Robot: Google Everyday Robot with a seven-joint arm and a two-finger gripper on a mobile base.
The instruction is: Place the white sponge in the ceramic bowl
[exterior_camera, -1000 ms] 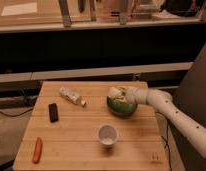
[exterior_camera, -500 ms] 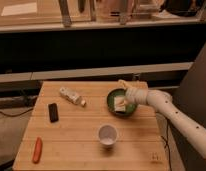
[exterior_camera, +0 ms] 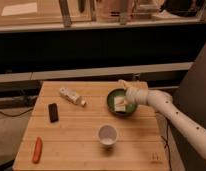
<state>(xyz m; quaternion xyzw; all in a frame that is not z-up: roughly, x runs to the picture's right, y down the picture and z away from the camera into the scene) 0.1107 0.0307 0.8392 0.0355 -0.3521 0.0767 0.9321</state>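
The ceramic bowl (exterior_camera: 110,99) is round and green and stands on the right half of the wooden table (exterior_camera: 81,127). The white sponge (exterior_camera: 119,103), a small off-white block, lies inside the bowl. My gripper (exterior_camera: 125,89) hangs above the bowl's far right rim, at the end of the white arm (exterior_camera: 166,107) that comes in from the lower right. It is over the sponge, and I cannot tell whether it touches it.
A white bottle (exterior_camera: 71,96) lies on its side at the back left. A black slab (exterior_camera: 53,112) lies left of centre. A white cup (exterior_camera: 107,135) stands in front of the bowl. An orange-red stick (exterior_camera: 37,149) lies at the front left corner.
The gripper now holds still above the bowl's far right rim. The sponge lies in the bowl.
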